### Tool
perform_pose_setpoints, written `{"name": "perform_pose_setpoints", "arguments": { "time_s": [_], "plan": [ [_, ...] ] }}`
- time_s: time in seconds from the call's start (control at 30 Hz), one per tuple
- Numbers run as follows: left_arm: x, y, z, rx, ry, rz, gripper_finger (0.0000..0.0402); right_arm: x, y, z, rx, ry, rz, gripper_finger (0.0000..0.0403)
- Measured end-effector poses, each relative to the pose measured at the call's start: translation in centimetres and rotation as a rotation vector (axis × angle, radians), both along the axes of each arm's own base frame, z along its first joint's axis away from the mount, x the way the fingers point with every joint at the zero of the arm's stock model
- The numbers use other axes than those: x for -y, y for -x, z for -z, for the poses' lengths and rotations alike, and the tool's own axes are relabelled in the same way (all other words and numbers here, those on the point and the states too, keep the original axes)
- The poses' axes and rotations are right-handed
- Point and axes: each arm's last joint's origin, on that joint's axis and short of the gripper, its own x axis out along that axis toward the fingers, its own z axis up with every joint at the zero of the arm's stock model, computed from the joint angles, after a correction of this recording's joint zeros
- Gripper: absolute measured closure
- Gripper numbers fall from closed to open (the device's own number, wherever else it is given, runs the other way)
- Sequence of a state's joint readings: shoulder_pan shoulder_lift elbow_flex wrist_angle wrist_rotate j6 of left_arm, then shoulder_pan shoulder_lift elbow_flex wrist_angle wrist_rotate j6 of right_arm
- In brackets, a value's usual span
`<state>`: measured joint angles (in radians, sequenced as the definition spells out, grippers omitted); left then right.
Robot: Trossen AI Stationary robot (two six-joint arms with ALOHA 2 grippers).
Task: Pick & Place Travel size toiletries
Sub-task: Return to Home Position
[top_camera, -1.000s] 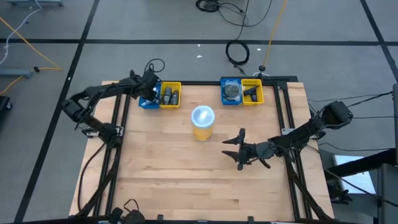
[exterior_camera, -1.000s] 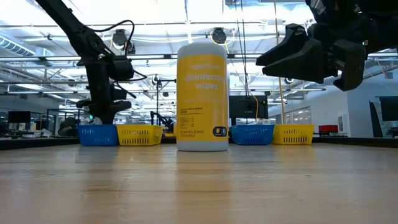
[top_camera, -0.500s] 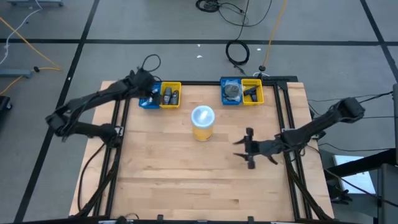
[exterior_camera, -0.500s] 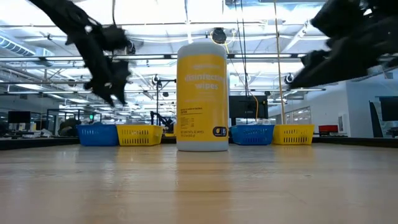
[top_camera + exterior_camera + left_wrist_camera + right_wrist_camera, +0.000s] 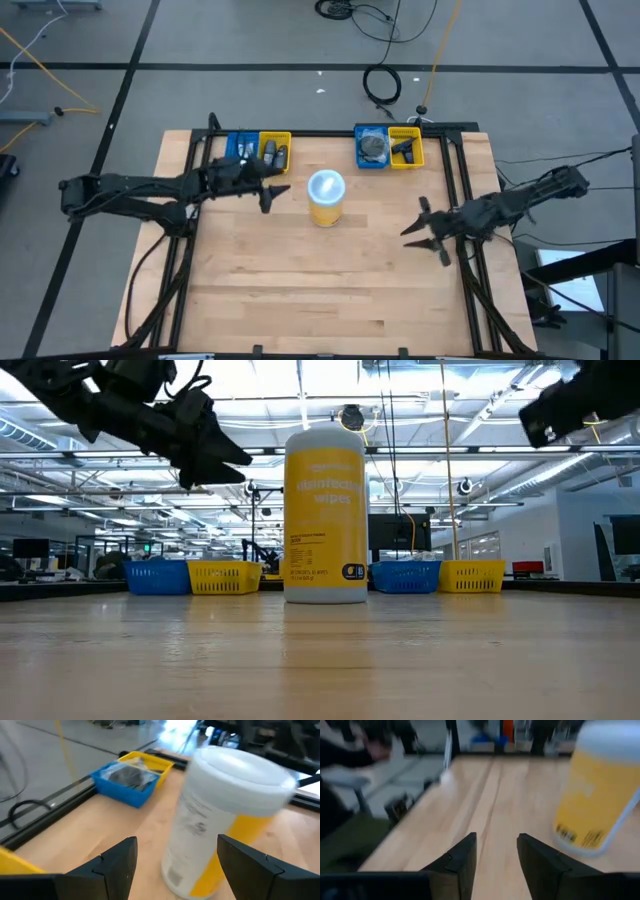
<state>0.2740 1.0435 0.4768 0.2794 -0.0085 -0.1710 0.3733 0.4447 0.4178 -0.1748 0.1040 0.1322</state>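
The travel size toiletries lie in four small bins at the table's far edge. Dark bottles (image 5: 273, 153) fill the left yellow bin, with a blue bin (image 5: 238, 148) beside it. A clear-wrapped dark disc (image 5: 372, 146) lies in the right blue bin, and a dark item (image 5: 403, 150) in the right yellow bin. My left gripper (image 5: 274, 192) hangs open just left of the yellow canister (image 5: 326, 197), pointing at it without touching it. My right gripper (image 5: 424, 229) is open above the table near its right edge. Both hold nothing.
The tall yellow wipes canister with a white lid (image 5: 225, 815) stands upright at the table's middle, between the two arms. Bare wood (image 5: 300, 290) stretches across the near half. Black frame rails (image 5: 462, 180) run along the table's left, right and far sides.
My left gripper has left the far-left bins, risen, and swung toward the near edge and the middle, turning level to face the canister. My right gripper has drawn back from beside the canister toward the table's right edge.
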Motion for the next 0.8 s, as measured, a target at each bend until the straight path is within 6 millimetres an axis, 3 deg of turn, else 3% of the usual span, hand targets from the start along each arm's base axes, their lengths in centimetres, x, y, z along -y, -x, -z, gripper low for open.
{"name": "perform_pose_setpoints", "arguments": {
  "time_s": [0.2,0.37,0.53,0.8],
  "plan": [
    [1.7,-0.2,1.1,0.043,-0.023,0.001,0.0130,1.5,2.8,-1.8,0.273,0.016,0.016,0.0307],
    [2.6,-0.6,1.7,0.026,-0.040,-0.016,0.0130,1.9,3.6,-0.3,0.431,0.046,-0.002,0.0349],
    [3.1,-1.0,1.9,0.029,-0.059,-0.043,0.0130,2.2,3.1,1.9,0.489,0.089,0.056,0.0394],
    [3.3,-1.3,2.3,0.029,-0.054,-0.039,0.0130,3.2,2.4,3.6,0.448,0.095,0.130,0.0402]
  ]
}}
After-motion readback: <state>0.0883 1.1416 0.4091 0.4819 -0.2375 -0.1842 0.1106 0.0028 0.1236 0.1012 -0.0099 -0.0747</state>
